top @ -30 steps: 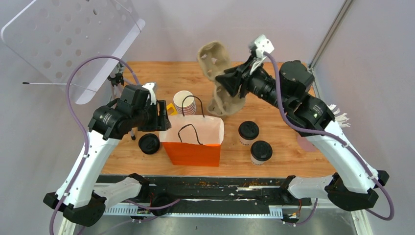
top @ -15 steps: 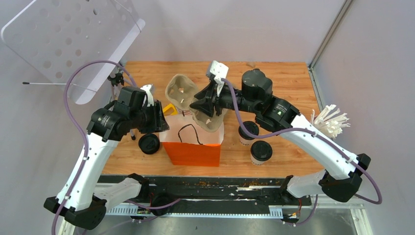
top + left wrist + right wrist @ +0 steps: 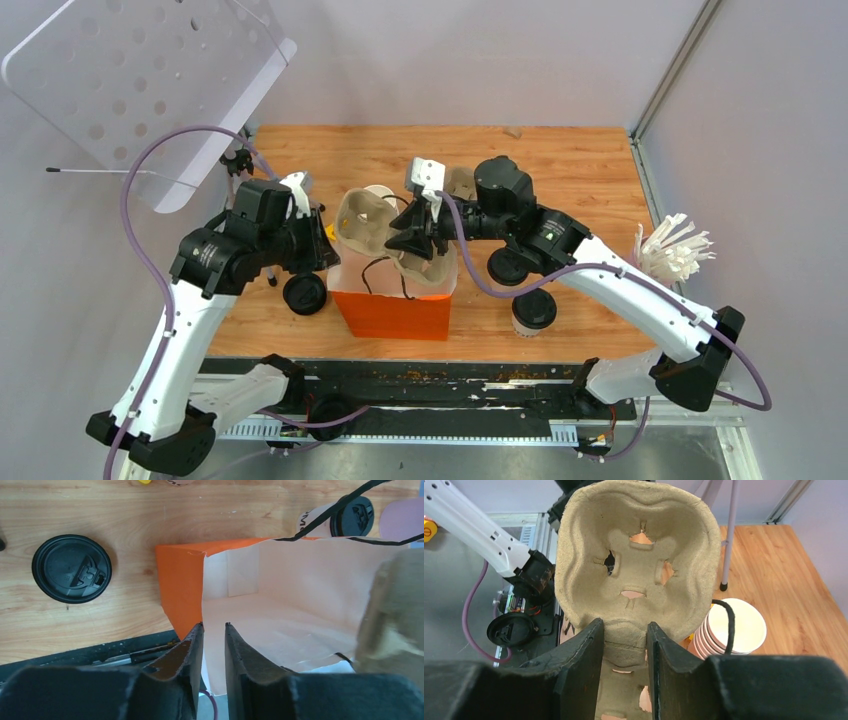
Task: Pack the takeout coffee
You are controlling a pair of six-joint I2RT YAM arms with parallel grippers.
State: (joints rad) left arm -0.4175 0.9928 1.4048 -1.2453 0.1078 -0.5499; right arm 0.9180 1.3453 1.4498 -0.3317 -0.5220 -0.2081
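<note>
Standing upright on the table to the right of the orange paper bag (image 3: pixel 395 312), the takeout coffee (image 3: pixel 533 310) is nearer the right gripper (image 3: pixel 624 630), which is clamped on a pulp cup carrier (image 3: pixel 634 555) over the bag's mouth. The left gripper (image 3: pixel 214 630) straddles the bag's left rim, jaws narrowly apart; whether they pinch it, I cannot tell.

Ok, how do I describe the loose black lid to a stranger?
Find the orange paper bag near the front edge of the wooden table. Left of it, a round black plastic lid lies flat on the wood. Unlike the two lidded white paper cups right of the bag, it has no cup beneath.
</note>
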